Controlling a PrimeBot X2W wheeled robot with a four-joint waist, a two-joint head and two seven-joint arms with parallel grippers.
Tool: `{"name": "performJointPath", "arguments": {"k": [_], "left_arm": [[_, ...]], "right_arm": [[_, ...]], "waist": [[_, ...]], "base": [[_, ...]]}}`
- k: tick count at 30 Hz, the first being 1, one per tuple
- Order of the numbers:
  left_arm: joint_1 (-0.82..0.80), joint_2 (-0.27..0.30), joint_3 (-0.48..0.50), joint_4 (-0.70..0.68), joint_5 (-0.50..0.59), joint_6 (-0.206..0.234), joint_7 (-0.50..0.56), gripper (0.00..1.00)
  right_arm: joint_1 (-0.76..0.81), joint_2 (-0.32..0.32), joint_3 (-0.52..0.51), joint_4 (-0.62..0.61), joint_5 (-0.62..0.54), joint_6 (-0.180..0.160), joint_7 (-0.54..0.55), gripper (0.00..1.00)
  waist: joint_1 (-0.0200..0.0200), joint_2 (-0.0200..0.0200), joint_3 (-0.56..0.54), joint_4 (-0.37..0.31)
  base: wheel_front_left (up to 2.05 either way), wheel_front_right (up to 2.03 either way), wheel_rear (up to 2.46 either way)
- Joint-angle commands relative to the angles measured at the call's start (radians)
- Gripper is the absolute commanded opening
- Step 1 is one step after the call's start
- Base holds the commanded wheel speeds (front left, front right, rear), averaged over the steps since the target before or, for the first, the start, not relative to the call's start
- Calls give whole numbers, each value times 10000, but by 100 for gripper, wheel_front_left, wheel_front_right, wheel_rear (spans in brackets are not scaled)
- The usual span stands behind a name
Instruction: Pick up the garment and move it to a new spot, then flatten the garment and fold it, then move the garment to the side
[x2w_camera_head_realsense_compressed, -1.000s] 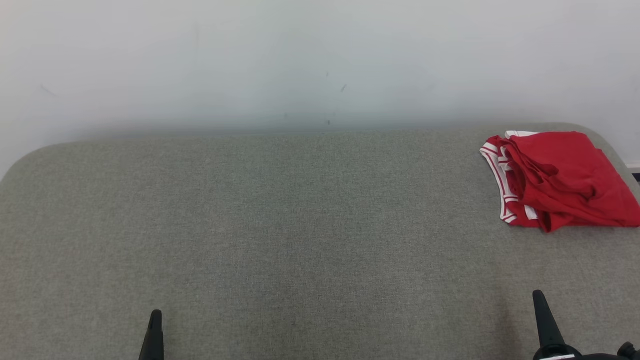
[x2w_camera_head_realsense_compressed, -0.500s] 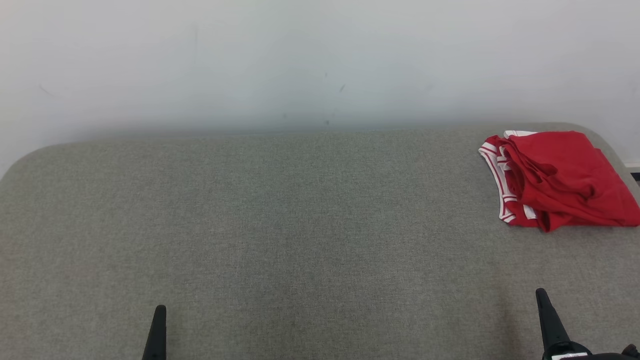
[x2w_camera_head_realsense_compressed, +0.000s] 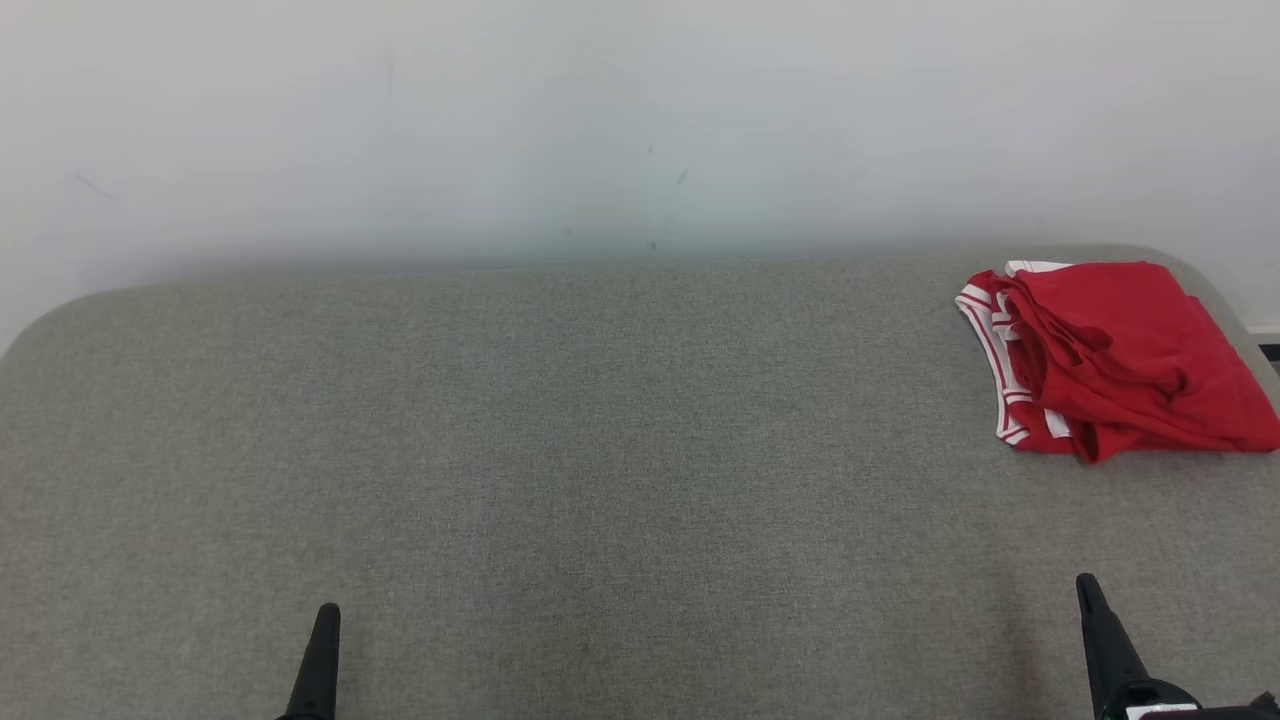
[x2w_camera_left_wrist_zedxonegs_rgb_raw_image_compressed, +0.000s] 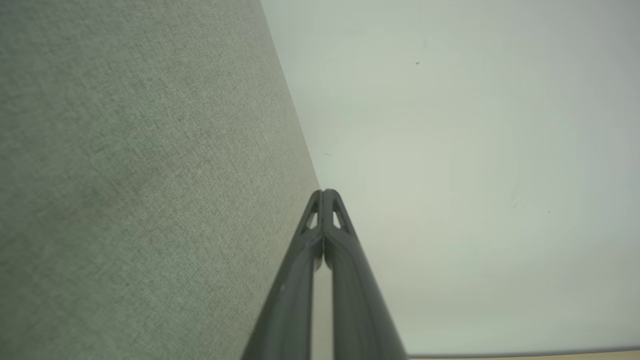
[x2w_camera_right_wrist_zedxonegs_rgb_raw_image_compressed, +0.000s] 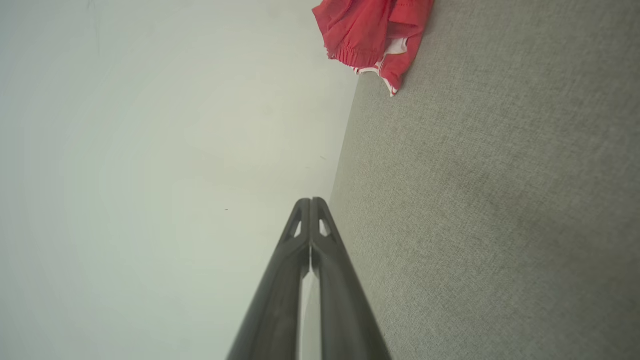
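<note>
The garment (x2w_camera_head_realsense_compressed: 1120, 360) is red with white stripes along one edge, folded into a compact bundle at the far right of the grey fabric surface (x2w_camera_head_realsense_compressed: 600, 450). It also appears at the top of the right wrist view as the garment (x2w_camera_right_wrist_zedxonegs_rgb_raw_image_compressed: 372, 35). My right gripper (x2w_camera_head_realsense_compressed: 1088, 590) stands near the lower right, well in front of the garment, fingers pressed together and holding nothing. My left gripper (x2w_camera_head_realsense_compressed: 328, 615) is at the lower left, likewise shut and empty. In the wrist views the left gripper (x2w_camera_left_wrist_zedxonegs_rgb_raw_image_compressed: 324, 192) and the right gripper (x2w_camera_right_wrist_zedxonegs_rgb_raw_image_compressed: 311, 201) show tips touching.
A pale wall (x2w_camera_head_realsense_compressed: 600, 120) rises directly behind the grey surface. The surface's rounded corners curve off at the far left and far right, and the garment lies close to the right edge. A dark strip of floor (x2w_camera_head_realsense_compressed: 1270, 350) shows beyond that corner.
Both fingertips sit slightly higher and further right in the head view than a second ago. The garment has stayed in place.
</note>
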Motion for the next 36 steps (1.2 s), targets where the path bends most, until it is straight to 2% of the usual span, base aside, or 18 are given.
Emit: {"name": "performJointPath", "arguments": {"k": [1, 28, 36], "left_arm": [[-154, 38, -8, -87, -286, -55, 64, 0], [-236, 41, -91, -119, -2205, -88, 477, 0], [-234, 41, -85, -118, -2156, -88, 459, 0]], "right_arm": [[-49, 9, -62, -101, 304, -16, 99, 0], [-58, 83, -357, -230, 2132, -19, 710, 0], [-63, 104, -373, -217, 2061, -21, 701, 0]], "waist": [[-1, -1, -1, -4], [-1, -1, -7, -47], [-1, -1, -7, -47]], "base": [[0, 0, 0], [0, 0, 0], [0, 0, 0]]}}
